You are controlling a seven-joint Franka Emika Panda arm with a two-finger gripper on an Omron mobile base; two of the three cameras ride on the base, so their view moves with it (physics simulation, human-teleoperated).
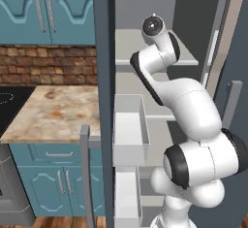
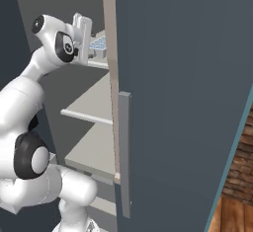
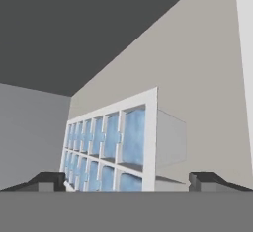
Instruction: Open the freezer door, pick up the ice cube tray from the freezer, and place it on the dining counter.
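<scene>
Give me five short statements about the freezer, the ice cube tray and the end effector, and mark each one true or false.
1. The tall slate-grey freezer door stands open. True.
2. The small white ice cube tray with pale blue cubes lies on the marbled stone counter. False: it rests on a pale grey shelf inside the freezer.
3. The end effector is open, its fingertips spread either side of the tray. True.
4. The tray has been lifted clear of the shelf. False: it is not gripped and sits on the shelf.
5. The freezer stands beside teal cabinets. True.
</scene>
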